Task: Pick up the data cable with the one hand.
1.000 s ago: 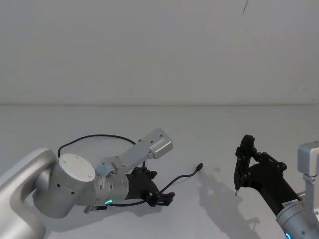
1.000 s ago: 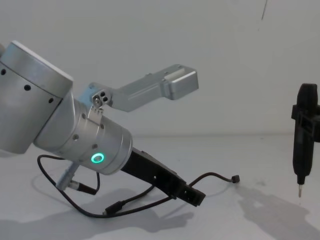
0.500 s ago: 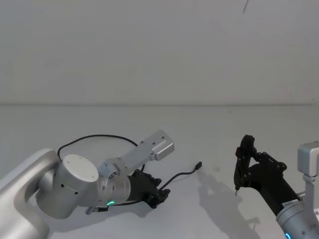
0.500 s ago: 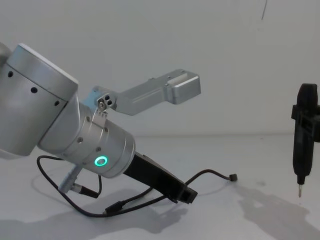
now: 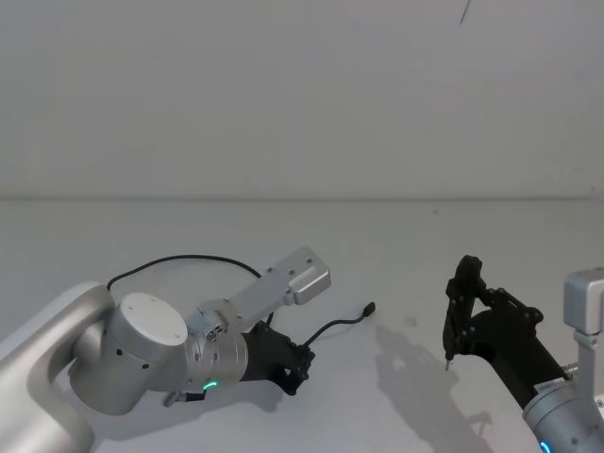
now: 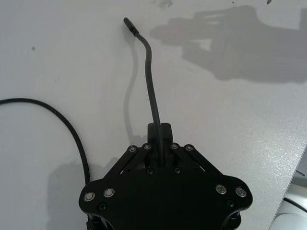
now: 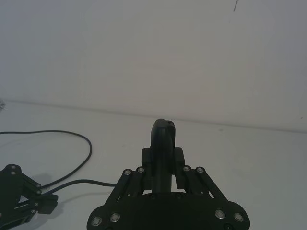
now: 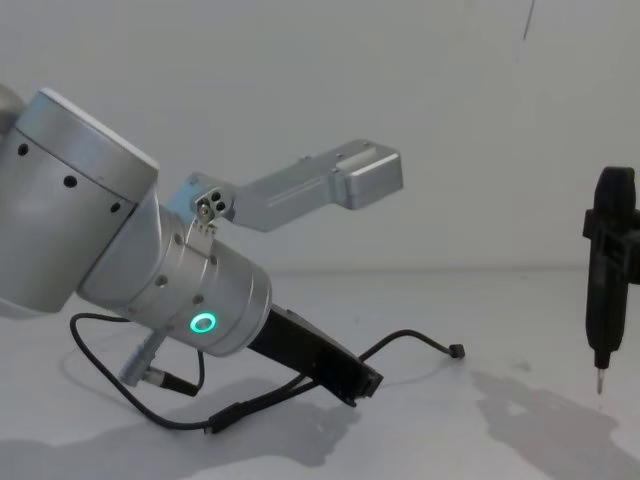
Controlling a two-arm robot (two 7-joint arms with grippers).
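The cable [image 6: 150, 76] lies on the white table [image 5: 425, 255]. The left gripper [image 6: 159, 132] is low over the table and pinches the cable tight near one end. The right gripper [image 7: 163, 160] is well apart on the right, gripping a thin black tool [image 8: 603, 270].

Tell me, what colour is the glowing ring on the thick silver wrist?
The glowing ring is green, clearest in chest view.

matt data cable [image 6: 150, 76], matt black plastic tool [image 8: 608, 262]
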